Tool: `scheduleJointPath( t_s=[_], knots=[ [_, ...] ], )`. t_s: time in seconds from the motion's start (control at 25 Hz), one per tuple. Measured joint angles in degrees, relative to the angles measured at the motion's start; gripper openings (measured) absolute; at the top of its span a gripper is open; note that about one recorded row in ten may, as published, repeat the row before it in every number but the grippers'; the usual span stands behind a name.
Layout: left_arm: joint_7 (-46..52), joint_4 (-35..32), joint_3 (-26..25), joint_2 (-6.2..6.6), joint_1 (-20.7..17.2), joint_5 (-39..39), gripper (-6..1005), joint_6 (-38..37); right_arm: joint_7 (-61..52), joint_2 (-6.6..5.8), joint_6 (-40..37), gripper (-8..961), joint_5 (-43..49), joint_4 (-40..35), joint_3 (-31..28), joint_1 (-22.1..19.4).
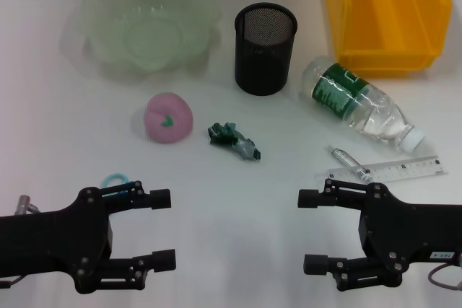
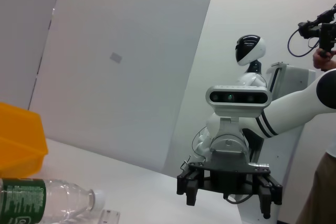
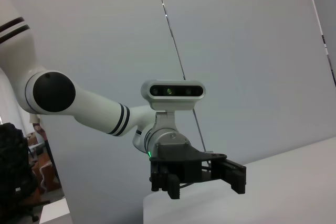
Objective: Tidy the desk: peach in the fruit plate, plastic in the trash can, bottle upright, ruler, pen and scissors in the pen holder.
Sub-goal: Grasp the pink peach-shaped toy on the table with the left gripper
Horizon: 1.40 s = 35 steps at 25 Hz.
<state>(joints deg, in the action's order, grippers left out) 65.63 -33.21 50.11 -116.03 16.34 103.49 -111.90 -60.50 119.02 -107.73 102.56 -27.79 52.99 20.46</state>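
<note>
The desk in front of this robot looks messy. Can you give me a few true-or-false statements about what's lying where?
1. The bottle lies on its side. True.
2. The peach sits in the fruit plate. False: it rests on the table, in front of the plate.
3. The pen holder stands upright. True.
4. The left gripper holds the crumpled plastic. False: the gripper is open and holds nothing; the plastic lies on the table.
5. The ruler is inside the pen holder. False: it lies flat beside the right gripper.
</note>
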Motion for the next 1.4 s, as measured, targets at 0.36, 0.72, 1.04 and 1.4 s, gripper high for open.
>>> scheduleJointPath(
  t_s=[0.36, 0.72, 1.04, 1.4],
  knots=[
    [-0.32, 0.24, -0.02, 0.06, -0.23, 0.05, 785, 0.2, -0.04, -0.03, 0.0, 835, 0.01, 0.09, 0.0, 0.17],
    [-0.84, -0.01, -2.61, -0.28, -0.12, -0.31, 769, -0.04, 2.0, 0.31, -0.01, 834, -0.42, 2.58, -0.56, -0.16],
    [-0.66, -0.21, -8.61, -0.91, 1.84, -0.43, 755, 0.69, 5.74, 0.33, 1.25, 834, -0.78, 7.15, -1.11, -0.54],
    [17.01, -10.17, -7.06, -2.21, 9.65, 3.46, 740, 16.81, 7.28, 0.38, 4.44, 835, -1.47, 9.44, -1.49, -0.29]
  ],
)
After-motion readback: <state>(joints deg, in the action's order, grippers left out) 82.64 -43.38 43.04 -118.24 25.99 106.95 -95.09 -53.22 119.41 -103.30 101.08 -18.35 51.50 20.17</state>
